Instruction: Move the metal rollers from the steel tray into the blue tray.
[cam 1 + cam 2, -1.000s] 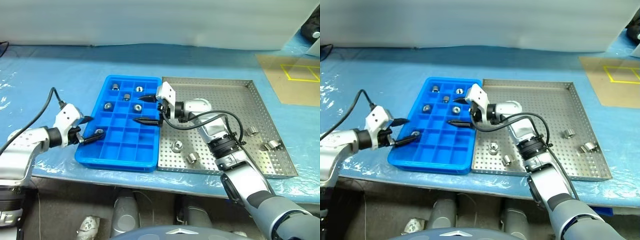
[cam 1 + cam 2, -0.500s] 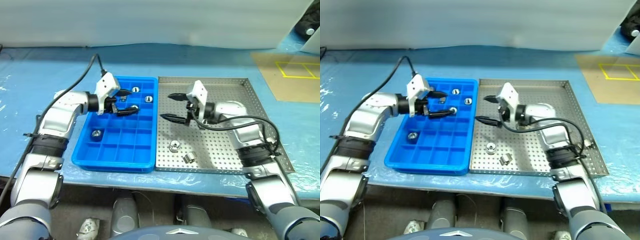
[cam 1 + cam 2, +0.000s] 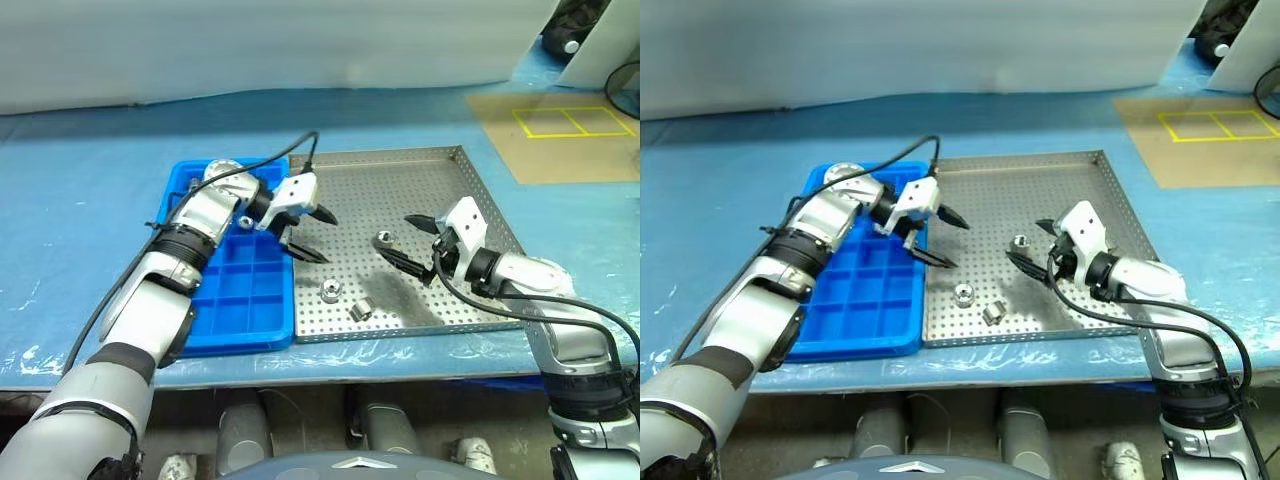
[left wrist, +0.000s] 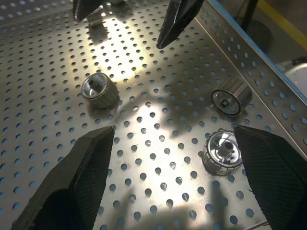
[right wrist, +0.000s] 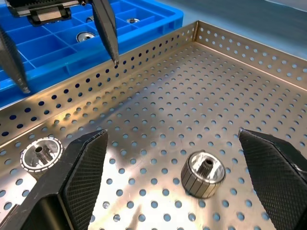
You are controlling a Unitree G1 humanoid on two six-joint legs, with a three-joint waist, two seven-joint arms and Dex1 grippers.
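Rollers are left in the steel tray: at least four that I can make out, one upright roller near the middle, another beyond it by the right gripper, and two more, an upright one and one lying on its side, close together by the near rim. Several others already sit in compartments at the far end of the blue tray, which lies just beside the steel tray on the counter. Both arms hang over the steel tray with nothing in them. The left gripper stands released just inside the tray's left rim, and the right gripper is spread wide too. The middle roller lies just ahead of the right gripper's fingertips, between the two grippers, so I'd judge the right arm nearer to it; the near pair looks better placed for the left.
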